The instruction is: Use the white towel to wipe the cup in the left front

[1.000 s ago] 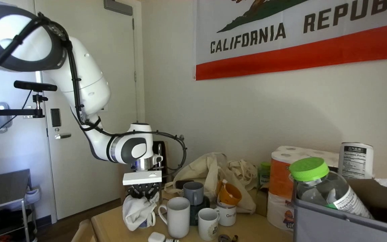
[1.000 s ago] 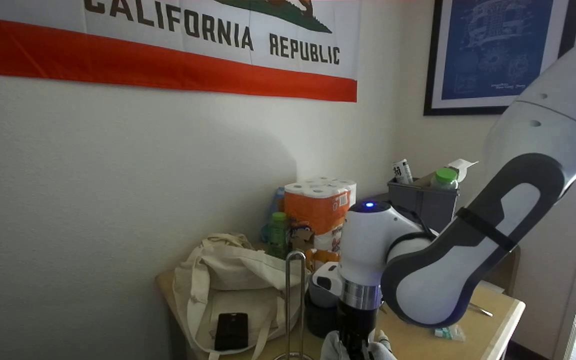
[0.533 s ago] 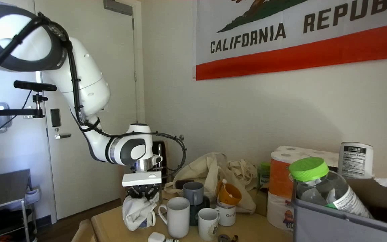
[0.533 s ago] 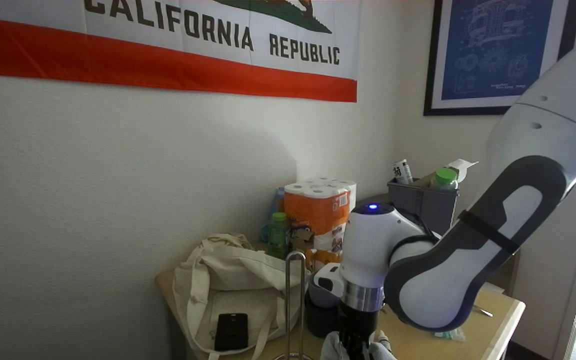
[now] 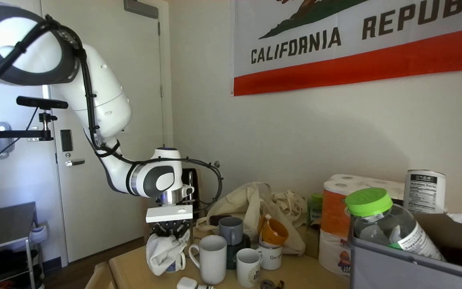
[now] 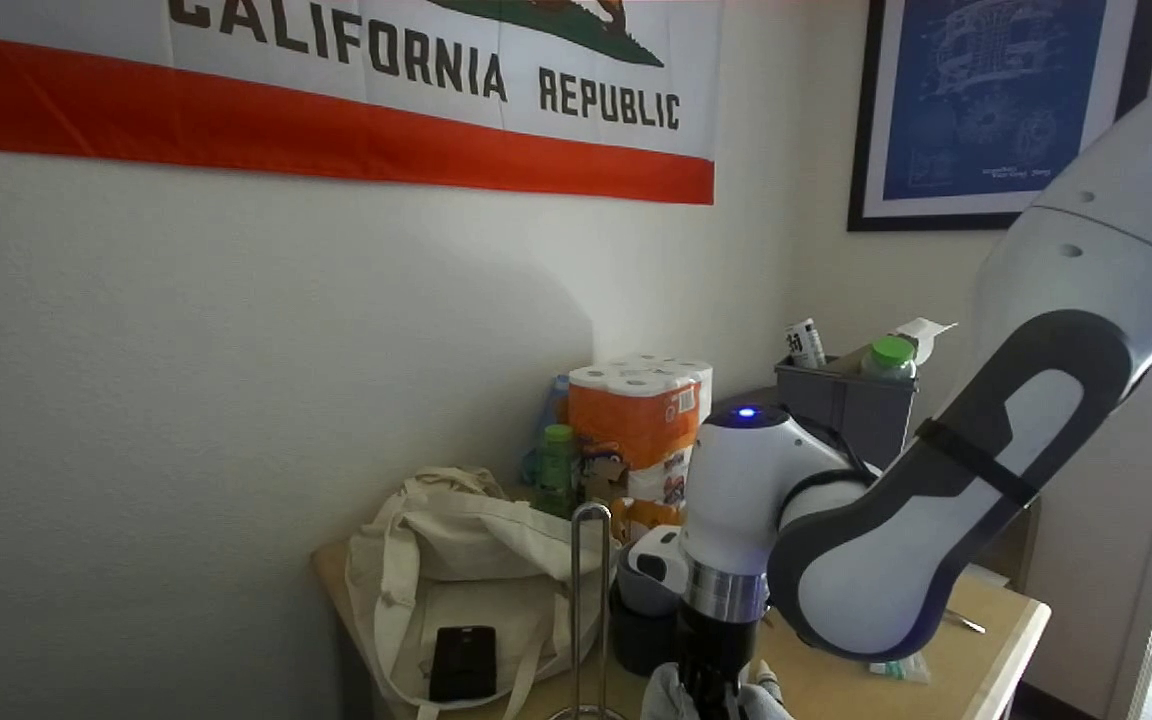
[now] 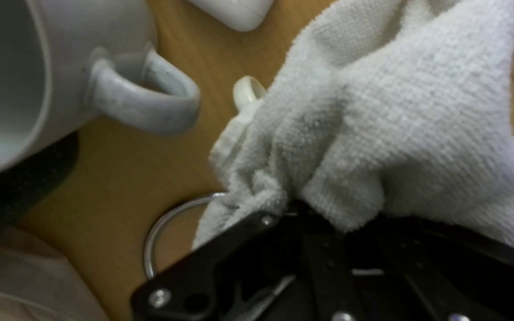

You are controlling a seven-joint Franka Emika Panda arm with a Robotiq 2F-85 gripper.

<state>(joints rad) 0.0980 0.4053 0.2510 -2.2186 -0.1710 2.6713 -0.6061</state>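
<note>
The white towel [image 5: 163, 253] hangs bunched from my gripper [image 5: 171, 233] over a cup at the left front of the table. The cup [image 5: 171, 268] is mostly hidden under the cloth; a bit of its blue-patterned side and its handle show. In the wrist view the towel [image 7: 400, 116] fills the right half, and the cup's pale handle [image 7: 248, 91] peeks out at its left edge. My gripper [image 7: 324, 214] is closed on the towel's folds; its fingertips are buried in the cloth. In an exterior view the towel [image 6: 664, 695] shows at the bottom edge.
A tall white mug [image 5: 213, 260] stands close beside the towel, its handle towards it. A smaller white mug [image 5: 248, 267], a grey cup [image 5: 231, 230] and an orange cup [image 5: 275, 232] stand further right. A metal stand [image 6: 591, 600] and tote bag [image 6: 476, 560] are behind. A white bottle [image 5: 187, 283] lies in front.
The arm has shifted very slightly, a little down in one picture and right in the other, between the oldest frames and now. The towel stays draped over the cup.
</note>
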